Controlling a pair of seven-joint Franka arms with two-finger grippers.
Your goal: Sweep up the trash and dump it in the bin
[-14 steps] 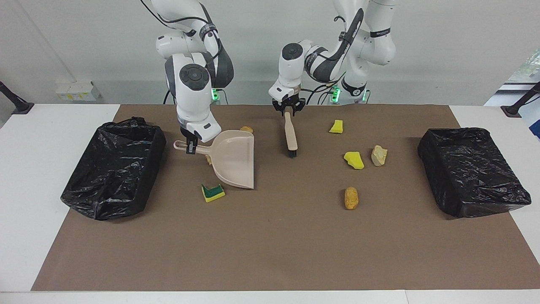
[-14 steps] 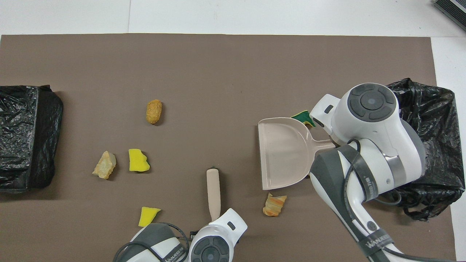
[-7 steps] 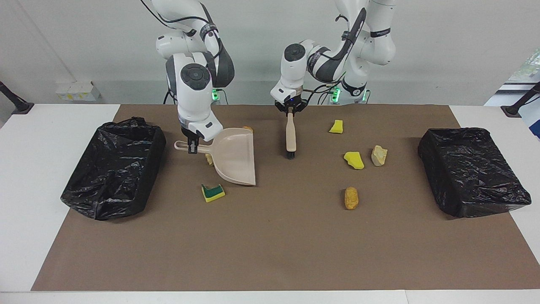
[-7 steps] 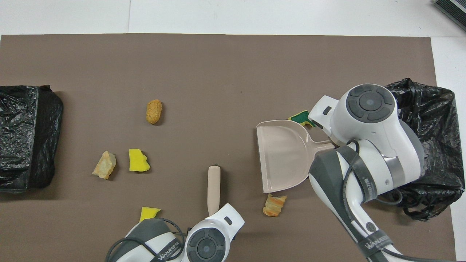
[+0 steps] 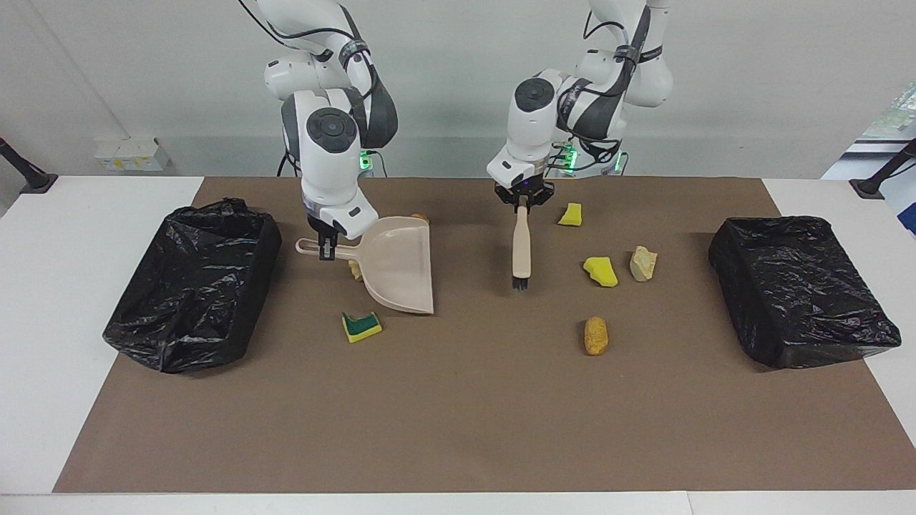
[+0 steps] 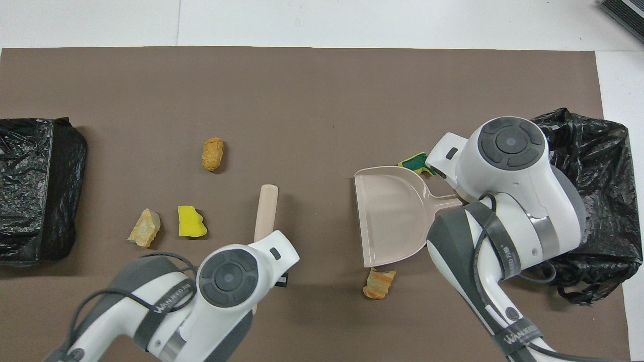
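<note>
Here, in the facing view, I had the right gripper (image 5: pixel 326 248) with its jaws clamped on the handle of the beige dustpan (image 5: pixel 398 265), which sat over the brown mat (image 5: pixel 458 400) with its wide mouth turned toward the left arm's end of the surface. The left gripper (image 5: pixel 523 203) had its jaws clamped on the brush (image 5: pixel 521 247), which was held roughly level, pointing away from the robots, with its dark bristles low over the mat. A green-backed sponge piece (image 5: pixel 361 326) lay just beside the dustpan, farther from the robots. An orange-tan chunk (image 5: pixel 420 217) peeked out at the pan's nearer edge, and a tan scrap (image 5: pixel 353 270) showed under the handle. Toward the left arm's end lay a yellow sponge piece (image 5: pixel 570 214), a second yellow piece (image 5: pixel 600 271), a beige lump (image 5: pixel 642 262) just beside that one, and an orange crusty chunk (image 5: pixel 596 335) farther out. One black-lined bin (image 5: pixel 193 282) stood at the right arm's end and another bin (image 5: pixel 801 290) at the left arm's end.

In the overhead view, I saw the left arm covering its own gripper, with only the brush (image 6: pixel 265 206) handle poking out. The dustpan (image 6: pixel 391 213) was bare inside. The orange-tan chunk (image 6: pixel 379 283) lay near its corner, nearer to the robots, and the green-backed piece (image 6: pixel 415 162) was half hidden by the right arm.
</note>
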